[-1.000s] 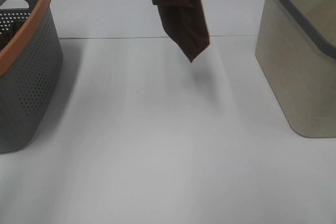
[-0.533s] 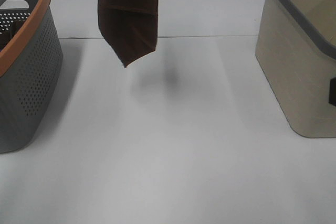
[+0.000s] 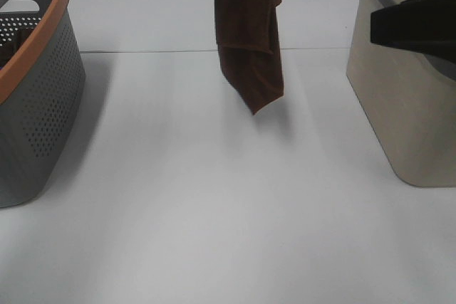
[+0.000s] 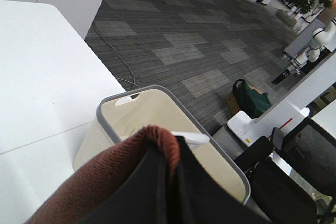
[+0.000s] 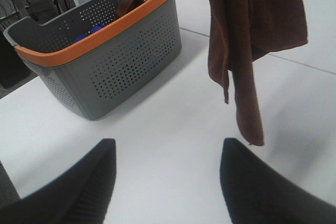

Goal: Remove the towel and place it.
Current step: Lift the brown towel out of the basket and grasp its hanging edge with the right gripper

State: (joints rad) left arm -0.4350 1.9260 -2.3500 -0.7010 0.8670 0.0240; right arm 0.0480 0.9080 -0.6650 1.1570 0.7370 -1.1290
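Note:
The towel [image 3: 249, 40], dark reddish-brown, hangs in loose folds from the top edge of the exterior high view. Its lowest corner dangles above the white table [image 3: 214, 197], between the two baskets. My left gripper [image 4: 170, 156] is shut on the towel's upper fold [image 4: 105, 182], and a small white tag [image 4: 189, 137] shows beside the fingers. My right gripper [image 5: 165, 182] stands open with its dark fingers [image 5: 89, 182] wide apart and nothing between them. It faces the hanging towel [image 5: 252, 35] from a short distance. In the exterior high view the right arm [image 3: 417, 26] is a dark shape in front of the beige basket.
A grey perforated basket with an orange rim [image 3: 32, 97] stands at the table's left and holds some items [image 5: 126, 6]. A beige basket with a grey rim [image 3: 406, 105] stands at the right and looks empty inside [image 4: 157, 114]. Beyond the table lies carpeted floor.
The hanging towel swung to the left and has come back to the middle, now hanging lower. The right arm has entered from the right edge, rising in front of the beige basket.

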